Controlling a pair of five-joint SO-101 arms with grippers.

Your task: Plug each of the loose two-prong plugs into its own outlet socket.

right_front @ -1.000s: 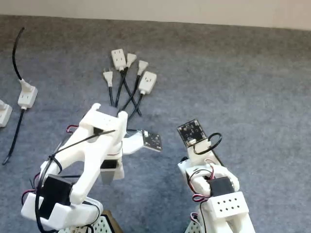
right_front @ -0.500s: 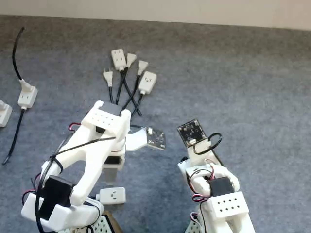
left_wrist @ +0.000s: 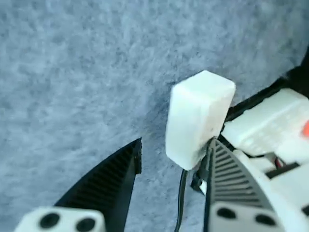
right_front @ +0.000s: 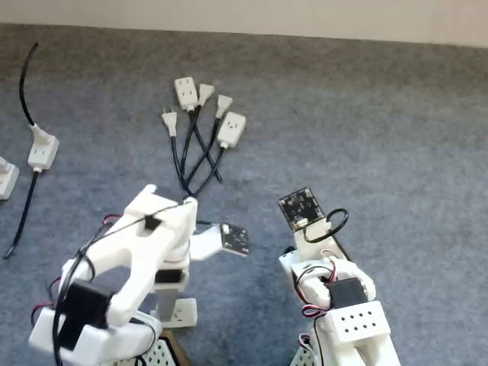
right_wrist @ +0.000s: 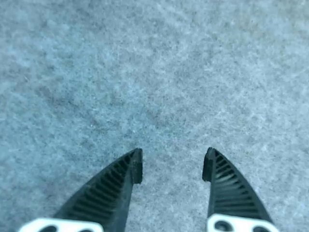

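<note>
A white outlet block (left_wrist: 200,118) with a black cord lies on the grey carpet, resting against one finger (left_wrist: 227,169) of my left gripper (left_wrist: 174,150), which is open. In the high view this block (right_front: 181,311) sits close to the left arm's base, under the folded arm. Farther out lies a cluster of two sockets (right_front: 185,91) (right_front: 231,128) and three two-prong plugs (right_front: 169,120) (right_front: 206,93) (right_front: 223,103), their black cords meeting in a bundle (right_front: 191,179). My right gripper (right_wrist: 172,166) hangs open over bare carpet with nothing between its fingers.
At the far left another white plug (right_front: 42,149) with a long black cord lies beside a white block (right_front: 6,179) at the edge. The right arm (right_front: 335,293) stays folded near the front. Open carpet (right_front: 381,137) stretches to the right.
The left arm has drawn back toward its base and lowered, uncovering the cord bundle. The white block now shows on the carpet near its base. The right arm has kept still.
</note>
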